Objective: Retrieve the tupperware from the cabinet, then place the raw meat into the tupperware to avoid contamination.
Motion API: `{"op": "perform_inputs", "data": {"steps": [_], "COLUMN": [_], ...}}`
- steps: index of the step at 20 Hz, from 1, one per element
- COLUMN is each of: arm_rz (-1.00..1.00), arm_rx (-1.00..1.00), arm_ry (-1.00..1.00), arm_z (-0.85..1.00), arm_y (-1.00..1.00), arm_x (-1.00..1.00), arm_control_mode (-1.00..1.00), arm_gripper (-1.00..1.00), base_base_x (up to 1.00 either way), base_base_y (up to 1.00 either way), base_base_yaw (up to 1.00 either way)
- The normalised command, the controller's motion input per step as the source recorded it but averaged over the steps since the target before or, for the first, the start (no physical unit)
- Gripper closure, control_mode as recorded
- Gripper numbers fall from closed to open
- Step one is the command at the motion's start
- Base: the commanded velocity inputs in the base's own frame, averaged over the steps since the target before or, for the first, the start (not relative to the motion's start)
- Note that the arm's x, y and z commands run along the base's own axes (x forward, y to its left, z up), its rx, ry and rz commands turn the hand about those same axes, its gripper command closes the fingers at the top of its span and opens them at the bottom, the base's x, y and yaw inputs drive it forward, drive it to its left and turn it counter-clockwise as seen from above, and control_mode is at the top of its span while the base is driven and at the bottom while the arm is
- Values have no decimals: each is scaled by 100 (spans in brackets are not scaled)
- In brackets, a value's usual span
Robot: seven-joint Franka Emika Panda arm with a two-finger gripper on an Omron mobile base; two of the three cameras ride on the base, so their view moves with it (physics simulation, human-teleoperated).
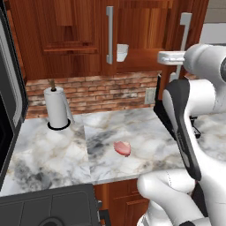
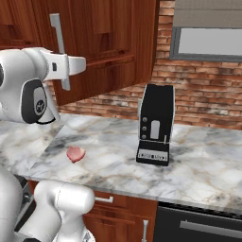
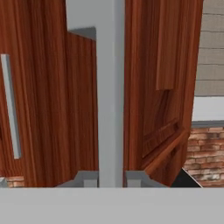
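Note:
My gripper [image 3: 111,179] is shut on the long silver bar handle [image 3: 110,87] of the right door of the reddish-brown cabinet [image 1: 145,26]. The bar runs up between the two fingertips [image 3: 89,178]. That door stands ajar. In the gap between the doors shows the tupperware [image 1: 122,52], a small whitish box on the cabinet shelf. The raw meat [image 1: 122,148], a flat pink-red oval, lies on the marble counter [image 1: 53,150] below and well apart from the gripper [image 1: 180,59]. From the right side I see the meat [image 2: 75,154] left of the coffee machine and the gripper [image 2: 64,66] at the handle.
A white paper-towel roll [image 1: 57,108] stands at the back left of the counter. A black coffee machine [image 2: 156,125] stands right of the meat. The left door keeps its own handle [image 1: 109,35]. A brick wall backs the counter, and a dark appliance [image 1: 9,101] borders it on the left.

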Motion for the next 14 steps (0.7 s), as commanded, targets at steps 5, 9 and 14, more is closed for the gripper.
{"op": "perform_inputs", "data": {"steps": [5, 9, 14], "arm_rz": [0, 0, 0], "arm_rx": [0, 0, 1], "arm_ry": [0, -1, -5], "arm_z": [0, 0, 0], "arm_y": [0, -2, -10], "arm_x": [0, -4, -32], "arm_control_mode": [-100, -100, -100], "arm_gripper": [-100, -100, -100], "base_base_x": [0, 0, 0], "base_base_y": [0, 0, 0], "base_base_yaw": [0, 0, 0]}}
